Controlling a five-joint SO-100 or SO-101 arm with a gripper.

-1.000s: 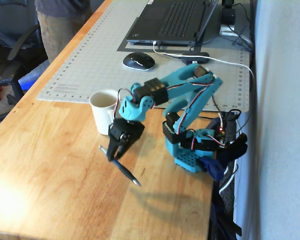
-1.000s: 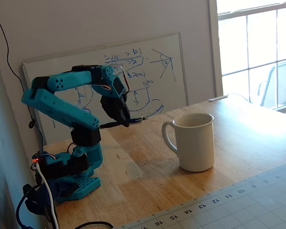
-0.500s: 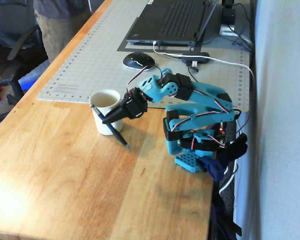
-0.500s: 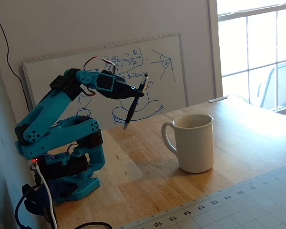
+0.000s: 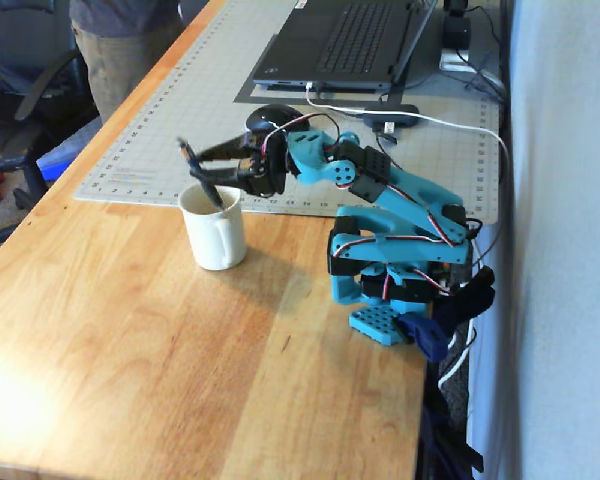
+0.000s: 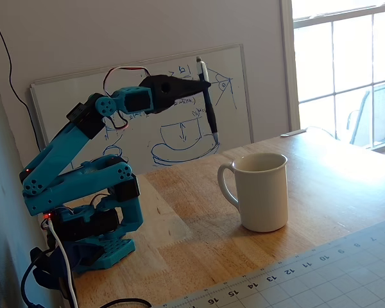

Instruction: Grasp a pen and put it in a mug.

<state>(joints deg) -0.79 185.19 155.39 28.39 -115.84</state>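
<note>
The cream-white mug (image 5: 215, 232) stands upright on the wooden table, and it also shows in the other fixed view (image 6: 262, 192) with its handle toward the arm. My gripper (image 5: 197, 164) is shut on the dark pen (image 5: 202, 176) near its upper half. In a fixed view the pen's lower end sits over the mug's opening. In the other fixed view the gripper (image 6: 204, 87) holds the pen (image 6: 210, 109) nearly upright, silvery tip down, just above rim height and a little to the left of the mug.
A grey cutting mat (image 5: 170, 110) lies behind the mug, with a laptop (image 5: 350, 40) and a black mouse (image 5: 270, 118) on it. A person (image 5: 120, 50) stands at the far left edge. A whiteboard (image 6: 147, 135) leans on the wall behind the arm.
</note>
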